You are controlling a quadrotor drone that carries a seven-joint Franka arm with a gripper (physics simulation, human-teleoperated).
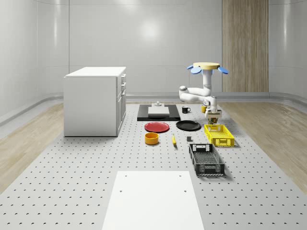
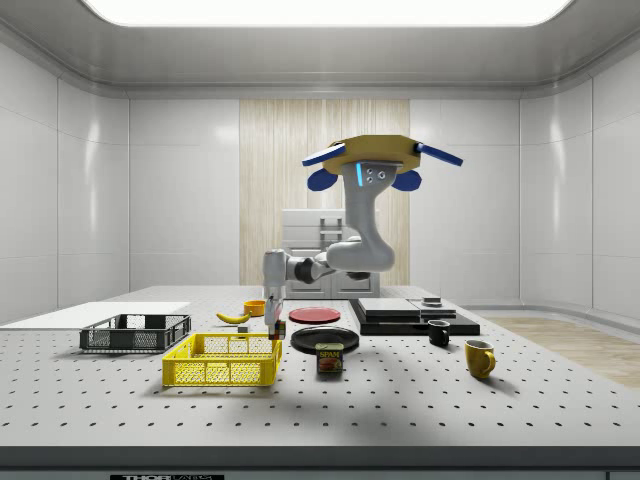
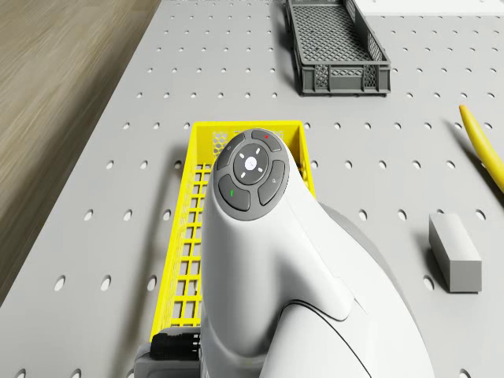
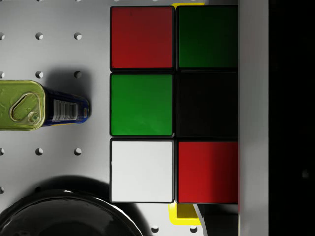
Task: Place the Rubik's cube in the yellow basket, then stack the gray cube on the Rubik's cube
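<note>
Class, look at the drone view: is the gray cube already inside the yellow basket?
No: the gray cube lies on the perforated table, apart from the yellow basket.

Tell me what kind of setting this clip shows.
Probably a simulated robotics lab: a perforated worktable, plain panelled walls, and test props like the yellow basket, gray crate and white cabinet.

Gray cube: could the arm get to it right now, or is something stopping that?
Probably not yet. The gripper is shut on the Rubik's cube at the yellow basket's end. The gray cube itself sits uncovered on the table.
</note>
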